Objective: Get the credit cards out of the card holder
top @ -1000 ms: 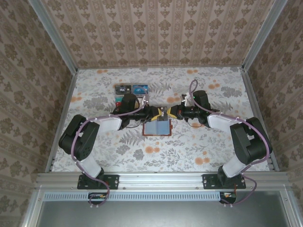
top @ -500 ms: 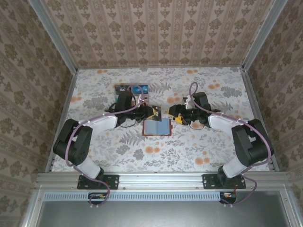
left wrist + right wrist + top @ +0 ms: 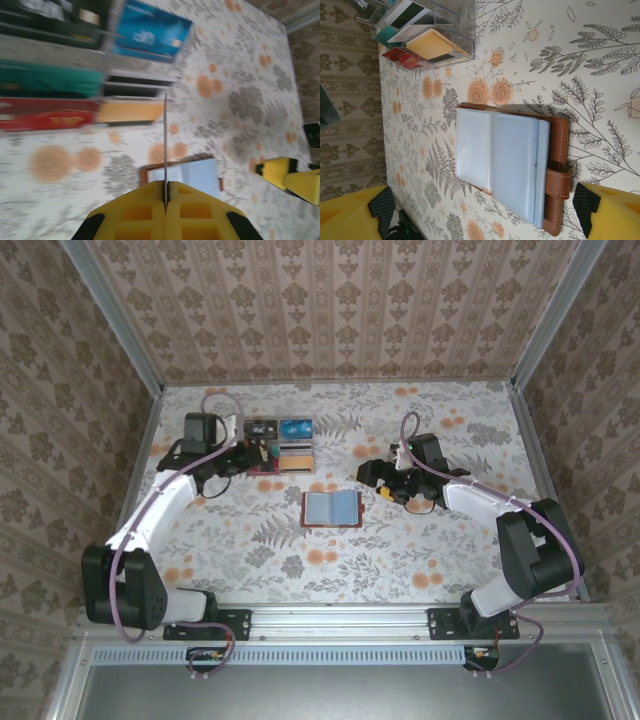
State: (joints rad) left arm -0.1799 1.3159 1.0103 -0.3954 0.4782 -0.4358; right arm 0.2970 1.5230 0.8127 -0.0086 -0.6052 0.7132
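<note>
**Bench stock, card-sorting station**

- Bench [image 3: 440, 540]: floral cover, carrying all items below.
- Clear tray [image 3: 462, 20]: four compartments, at the far left of centre. Holding credit cards [image 3: 150, 32] in blue, green, red and yellow-orange, plus dark ones (print too blurred to read).
- Card holder [image 3: 331, 508]: brown, lying open and flat mid-bench, blue-grey pockets up, strap tab folded over one edge. Near the tray, not touching it.
- Right hand [image 3: 484, 206]: fingers spread wide, gripping nothing, just beside the holder's far right corner.
- Left hand [image 3: 165, 192]: pressed together, pinching one card [image 3: 165, 135] seen edge-on (colour not readable), by the tray's left side.
</note>
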